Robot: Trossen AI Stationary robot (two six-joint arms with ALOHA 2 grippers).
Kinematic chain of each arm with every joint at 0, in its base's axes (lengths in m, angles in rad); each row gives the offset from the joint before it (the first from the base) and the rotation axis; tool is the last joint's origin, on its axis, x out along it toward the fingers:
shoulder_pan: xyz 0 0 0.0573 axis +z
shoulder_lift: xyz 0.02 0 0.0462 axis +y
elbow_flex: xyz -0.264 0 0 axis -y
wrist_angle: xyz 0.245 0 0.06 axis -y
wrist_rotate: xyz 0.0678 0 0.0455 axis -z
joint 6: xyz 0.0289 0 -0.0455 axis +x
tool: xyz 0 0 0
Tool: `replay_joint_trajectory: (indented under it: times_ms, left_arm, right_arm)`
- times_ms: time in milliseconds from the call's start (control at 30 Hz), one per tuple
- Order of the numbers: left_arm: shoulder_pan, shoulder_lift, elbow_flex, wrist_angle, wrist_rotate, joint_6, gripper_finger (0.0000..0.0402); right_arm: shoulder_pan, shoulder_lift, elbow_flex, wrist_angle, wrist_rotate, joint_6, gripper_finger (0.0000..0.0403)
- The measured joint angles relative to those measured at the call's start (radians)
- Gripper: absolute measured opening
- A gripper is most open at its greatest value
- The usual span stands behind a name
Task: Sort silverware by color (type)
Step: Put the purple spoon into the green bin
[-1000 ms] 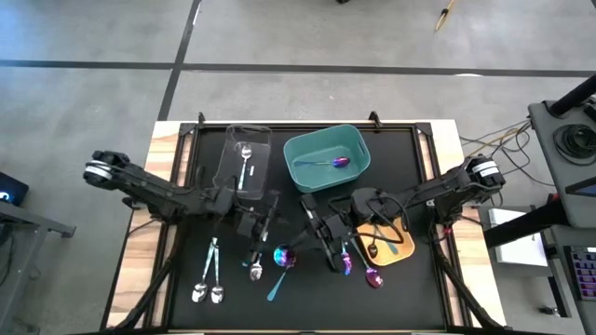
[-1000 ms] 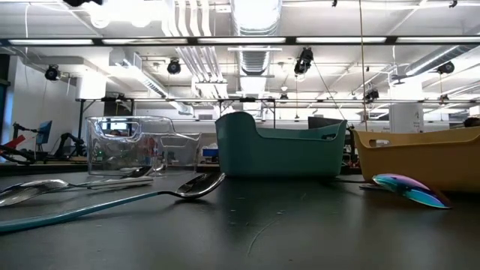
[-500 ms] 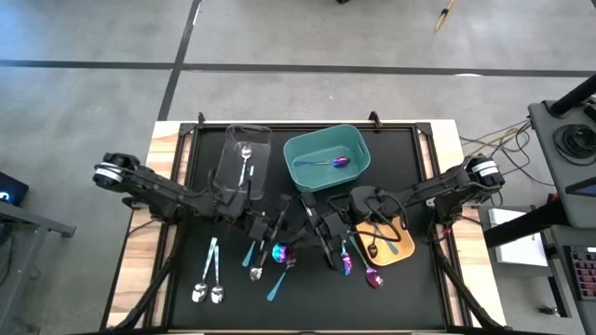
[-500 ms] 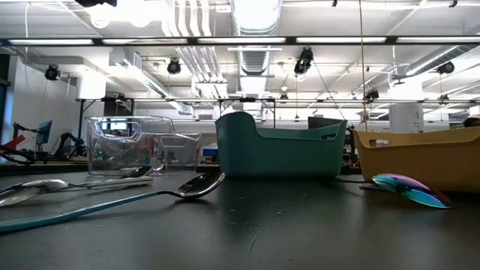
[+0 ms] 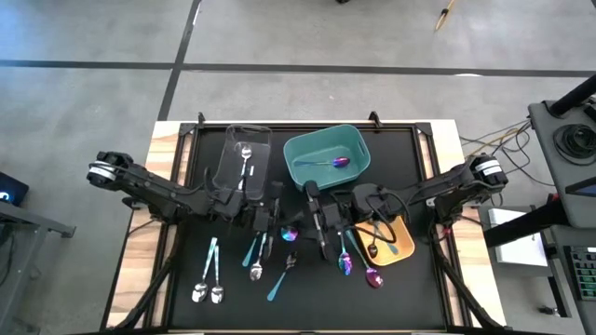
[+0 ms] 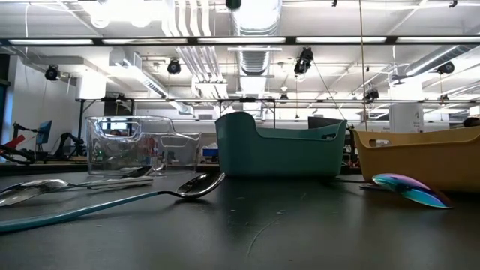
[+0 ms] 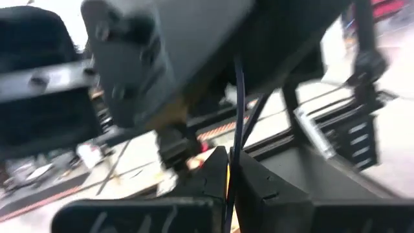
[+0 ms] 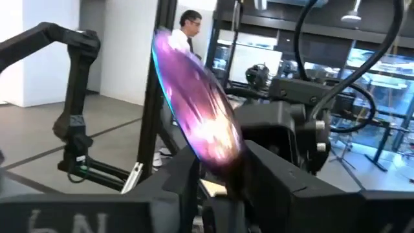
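Observation:
An iridescent purple spoon (image 5: 291, 233) is up in the air at mid-table, between my two grippers. My left gripper (image 5: 274, 221) comes from the left and is shut on it. My right gripper (image 5: 317, 228) comes from the right. Its fingers (image 8: 184, 178) stand apart on either side of the spoon's neck, with the purple bowl (image 8: 194, 110) rising above them. Other silverware lies on the black mat: silver spoons (image 5: 209, 279), teal-handled ones (image 5: 277, 284) and purple ones (image 5: 358, 268). My left gripper pinches the spoon's thin handle (image 7: 237, 110) between its two shut fingertips (image 7: 213, 171), coming level from the table's left. The handle runs on past the fingertips toward the right gripper. My right gripper has its fingers apart beside the spoon's neck (image 8: 223, 158); whether they touch it I cannot tell.
Three bins stand on the mat, the clear and teal ones in its far half and the orange one nearer, at the right. The clear bin (image 5: 233, 154) holds a silver spoon. The teal bin (image 5: 358, 149) holds a purple spoon. The orange bin (image 5: 400, 249), under the right arm, holds dark spoons. In the low view a teal-handled spoon (image 6: 112, 206) lies in front.
My left gripper has moved toward the table's right edge, up to the purple spoon at the right gripper. Both grippers and the spoon have then shifted a little toward the far edge. The silverware on the mat has stayed put.

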Motion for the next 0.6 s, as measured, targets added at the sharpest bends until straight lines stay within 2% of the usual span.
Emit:
replay_joint_trajectory:
  times_ms: [133, 233, 333, 467, 600]
  left_arm:
    - [0.001, -0.025, -0.001, -0.087, -0.083, 0.021, 0.0000]
    - [0.000, -0.040, -0.001, -0.112, -0.138, 0.032, 0.0000]
    - [0.001, -0.041, -0.001, -0.125, -0.157, 0.037, 0.0000]
    - [-0.002, -0.041, -0.001, -0.130, -0.148, 0.024, 0.0001]
    - [-0.001, -0.041, -0.001, -0.136, -0.164, 0.010, 0.0001]
  right_arm:
    - [0.000, -0.027, 0.000, -0.040, 0.010, 0.000, 0.0128]
    - [0.000, -0.040, 0.000, -0.048, 0.024, -0.011, 0.0127]
    - [0.000, -0.045, 0.000, -0.055, 0.065, -0.018, 0.0099]
    - [-0.003, -0.044, 0.000, -0.058, 0.094, -0.080, 0.0026]
    - [-0.001, -0.045, 0.005, -0.071, 0.196, -0.066, 0.0019]
